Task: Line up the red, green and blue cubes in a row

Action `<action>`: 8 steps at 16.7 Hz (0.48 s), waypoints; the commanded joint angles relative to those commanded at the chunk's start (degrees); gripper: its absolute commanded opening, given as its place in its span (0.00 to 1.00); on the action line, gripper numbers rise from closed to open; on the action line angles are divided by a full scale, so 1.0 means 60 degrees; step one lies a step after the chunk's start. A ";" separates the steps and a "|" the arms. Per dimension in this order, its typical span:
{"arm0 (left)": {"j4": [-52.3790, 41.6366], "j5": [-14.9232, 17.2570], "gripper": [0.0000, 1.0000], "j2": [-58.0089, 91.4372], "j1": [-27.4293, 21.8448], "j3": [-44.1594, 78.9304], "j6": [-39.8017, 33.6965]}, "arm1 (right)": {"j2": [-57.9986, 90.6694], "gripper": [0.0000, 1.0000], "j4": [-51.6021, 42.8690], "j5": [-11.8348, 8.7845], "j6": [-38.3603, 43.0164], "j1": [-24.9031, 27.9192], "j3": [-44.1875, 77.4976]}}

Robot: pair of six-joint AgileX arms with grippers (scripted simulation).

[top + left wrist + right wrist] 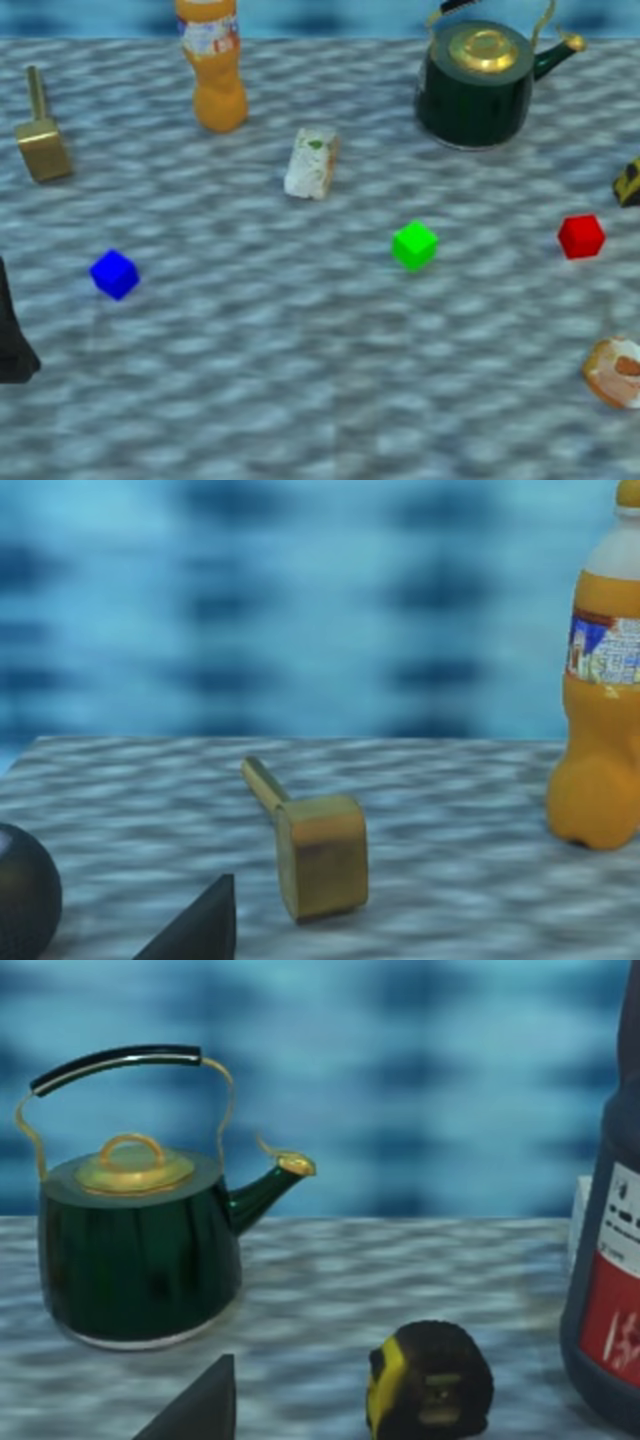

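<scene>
Blue cube at 9 o'clock, green cube near centre, red cube at 3 o'clock; left gripper cut off at the edge, its jaw opening indeterminable.

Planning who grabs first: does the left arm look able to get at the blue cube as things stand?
Probably yes. The blue cube sits alone on the table's left side, with bare cloth all around it. The left arm shows only as a dark shape at the left edge, close by. The mallet and the orange bottle stand farther back, out of the way.
</scene>
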 joint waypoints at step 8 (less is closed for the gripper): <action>0.0000 0.0000 1.00 0.0000 0.0000 0.0000 0.0000 | 0.2052 1.00 -0.1340 -0.0050 0.0017 0.0216 0.2000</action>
